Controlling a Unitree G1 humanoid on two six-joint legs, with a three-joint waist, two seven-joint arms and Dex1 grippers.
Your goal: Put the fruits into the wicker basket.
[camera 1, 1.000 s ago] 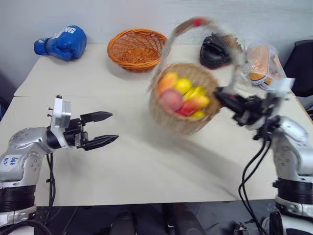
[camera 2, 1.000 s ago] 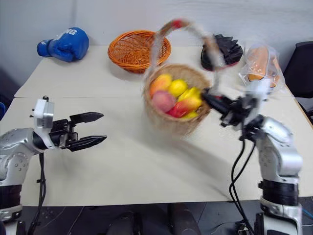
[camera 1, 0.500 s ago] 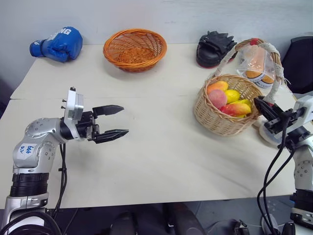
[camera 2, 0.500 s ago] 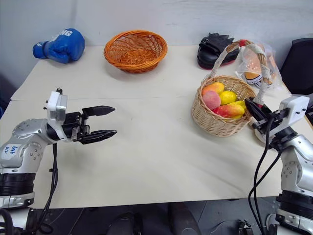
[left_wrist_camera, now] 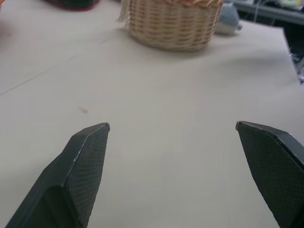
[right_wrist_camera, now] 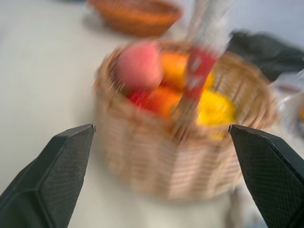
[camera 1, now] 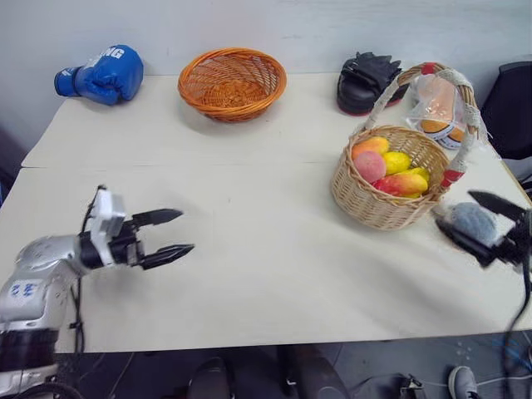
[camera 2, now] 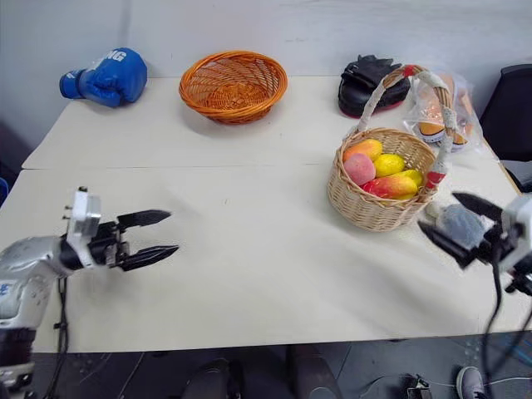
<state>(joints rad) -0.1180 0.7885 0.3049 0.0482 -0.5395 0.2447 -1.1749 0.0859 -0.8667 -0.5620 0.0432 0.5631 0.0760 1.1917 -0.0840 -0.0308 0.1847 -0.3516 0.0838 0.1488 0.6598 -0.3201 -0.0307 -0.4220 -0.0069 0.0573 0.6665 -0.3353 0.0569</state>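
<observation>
Fruits [camera 1: 389, 165] sit heaped inside the wicker basket [camera 1: 384, 204], which stands on the table [camera 1: 249, 274] toward my right side, its tall wrapped handle arching over them. I can make out a pink peach beside orange, red-blushed mangoes and something yellow. I see no loose fruit anywhere on the tabletop, so I judge the filling step done and the task close to finished.

My right gripper [camera 1: 482, 224] hangs just beside the basket, apart from it, jaws spread wide and pinching nothing. My left gripper [camera 1: 170, 234] hovers over bare table well away on the other side, jaws also spread and empty.

The next move, as I read it, calls for little: keep both arms clear of the basket so I do not knock it.

A grey-blue plush toy [camera 2: 460, 223] lies on the table near the basket, between my right fingers as seen from my head; it is no fruit and should stay where it is. Along the far edge are a blue boxing glove [camera 1: 101, 73], an empty orange woven bowl [camera 1: 233, 81], a black mitt [camera 1: 366, 76] and a clear bag [camera 1: 440, 104] with something orange inside. None of them blocks my way.
</observation>
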